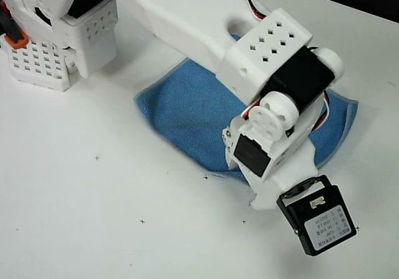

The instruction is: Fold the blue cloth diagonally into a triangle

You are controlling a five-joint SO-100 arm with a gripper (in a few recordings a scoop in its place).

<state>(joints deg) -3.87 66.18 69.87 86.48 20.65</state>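
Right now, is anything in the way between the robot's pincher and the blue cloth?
Nothing visible is. The blue cloth lies on the white table, and the arm reaches over it from above. The arm's own wrist hides the gripper's fingers and the cloth beneath them, so that spot cannot be checked.

In the overhead view, the cloth (187,114) is lying on the table (93,217), right of centre. The arm (206,23) is reaching from the upper left across the cloth, covering its middle. The arm's base (43,55) is standing at upper left, apart from the cloth.
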